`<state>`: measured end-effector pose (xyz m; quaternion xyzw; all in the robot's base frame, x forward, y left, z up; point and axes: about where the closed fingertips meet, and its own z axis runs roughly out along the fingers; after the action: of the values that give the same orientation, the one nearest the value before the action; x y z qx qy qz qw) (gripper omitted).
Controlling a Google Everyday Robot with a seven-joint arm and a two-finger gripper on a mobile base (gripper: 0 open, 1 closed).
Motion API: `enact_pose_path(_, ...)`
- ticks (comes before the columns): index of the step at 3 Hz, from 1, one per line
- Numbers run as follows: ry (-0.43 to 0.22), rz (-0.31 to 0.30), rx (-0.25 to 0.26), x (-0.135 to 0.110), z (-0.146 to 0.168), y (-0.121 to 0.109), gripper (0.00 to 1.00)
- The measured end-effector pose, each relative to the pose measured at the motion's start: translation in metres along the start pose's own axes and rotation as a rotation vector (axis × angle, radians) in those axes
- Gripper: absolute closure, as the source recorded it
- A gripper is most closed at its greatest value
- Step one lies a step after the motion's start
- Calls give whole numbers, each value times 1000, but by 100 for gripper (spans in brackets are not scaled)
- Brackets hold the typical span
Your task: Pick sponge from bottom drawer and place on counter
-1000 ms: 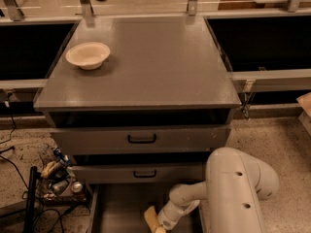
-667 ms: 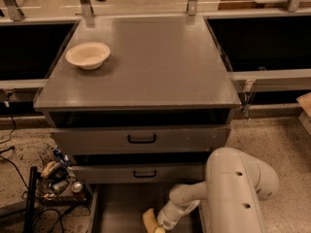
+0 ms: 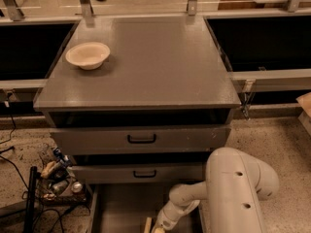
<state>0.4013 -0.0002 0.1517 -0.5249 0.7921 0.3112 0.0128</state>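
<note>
Gripper (image 3: 155, 228) low inside bottom drawer (image 3: 121, 208); grip state cannot be told.

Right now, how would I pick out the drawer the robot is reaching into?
Start at the big grey counter. Beneath it, under two drawers with black handles, the bottom drawer is pulled out, with the gripper down in it. Only it shows its bare inside.

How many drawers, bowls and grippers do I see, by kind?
Grey cabinet drawers: 3 (top drawer, middle drawer, open bottom drawer)
Round cream bowl on the grey counter: 1
Pale robot gripper, low inside the bottom drawer: 1
Total: 5
</note>
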Motion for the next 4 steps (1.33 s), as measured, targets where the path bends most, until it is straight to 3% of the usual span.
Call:
enact_pose_path(1,0,0,0,0,0,0,96)
enact_pose_path(2,0,0,0,0,0,0,22)
enact_pose_path(3,0,0,0,0,0,0,1)
enact_pose_path(4,-49,107,18,9,-7,-5,0)
